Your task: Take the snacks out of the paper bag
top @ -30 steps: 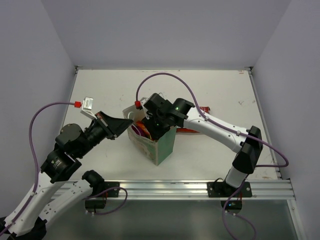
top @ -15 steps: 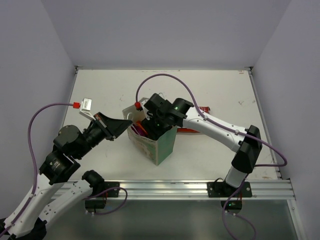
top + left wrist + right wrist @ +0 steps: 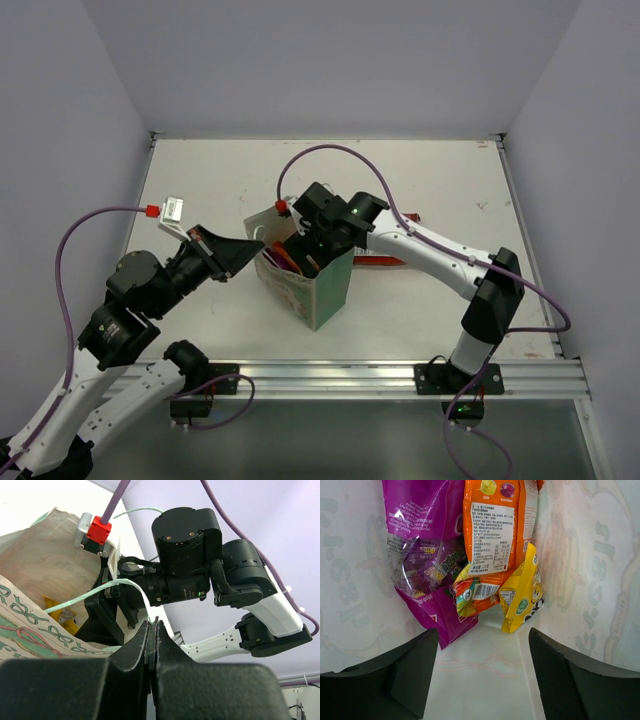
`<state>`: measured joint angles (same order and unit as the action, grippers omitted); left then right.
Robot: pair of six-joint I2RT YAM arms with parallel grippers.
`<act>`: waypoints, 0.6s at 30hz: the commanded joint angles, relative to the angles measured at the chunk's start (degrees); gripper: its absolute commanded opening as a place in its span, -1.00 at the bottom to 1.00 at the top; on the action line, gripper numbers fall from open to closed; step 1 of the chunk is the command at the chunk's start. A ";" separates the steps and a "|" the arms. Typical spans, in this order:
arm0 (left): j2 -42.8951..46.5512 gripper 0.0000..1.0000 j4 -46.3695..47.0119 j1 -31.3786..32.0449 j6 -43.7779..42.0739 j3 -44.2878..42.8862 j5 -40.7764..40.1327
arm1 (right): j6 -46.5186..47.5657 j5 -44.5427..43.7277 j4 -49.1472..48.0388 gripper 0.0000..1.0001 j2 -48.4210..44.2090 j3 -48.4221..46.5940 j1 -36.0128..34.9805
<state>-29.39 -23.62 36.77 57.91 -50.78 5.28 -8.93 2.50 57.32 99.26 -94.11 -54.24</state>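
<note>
A white tabletop (image 3: 200, 170) is seen from above, enclosed on three sides by plain, pale lavender-grey walls: a back wall (image 3: 330, 60), a left wall (image 3: 60, 150) and a right wall (image 3: 590, 150). The walls are met by the tabletop in straight seams, and the two far corners are visible. A few small dark marks (image 3: 483, 205) are scattered on the tabletop near the right wall. The near edge is bordered by a silver aluminium rail (image 3: 350, 378), below which a darker grey-green surface (image 3: 350, 440) is shown. Everything is lit evenly and softly, and only faint shadows are cast.
</note>
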 commanded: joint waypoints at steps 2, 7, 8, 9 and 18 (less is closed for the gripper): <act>-0.23 -1.00 1.12 0.14 -0.61 -0.37 0.87 | 1.72 -0.92 -1.42 0.53 1.28 -1.08 0.45; -0.50 -1.00 1.29 0.23 -0.61 -0.45 0.96 | 1.99 -1.54 -1.69 0.50 2.86 -1.69 0.54; -0.58 -1.00 1.29 0.14 -0.61 -0.28 0.96 | 1.99 -1.54 -1.69 0.50 2.95 -1.87 0.54; -0.58 -1.00 1.29 0.23 -0.61 -0.28 0.87 | 1.99 -1.54 -1.69 0.49 3.04 -1.87 0.54; -1.29 -1.00 2.96 0.23 -0.34 0.42 1.84 | 2.34 -2.41 -1.69 0.54 4.80 -2.66 0.98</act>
<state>-30.13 -23.20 36.77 57.91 -50.74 5.85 -7.86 1.98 56.47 103.28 -94.37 -53.93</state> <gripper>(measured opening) 0.011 0.763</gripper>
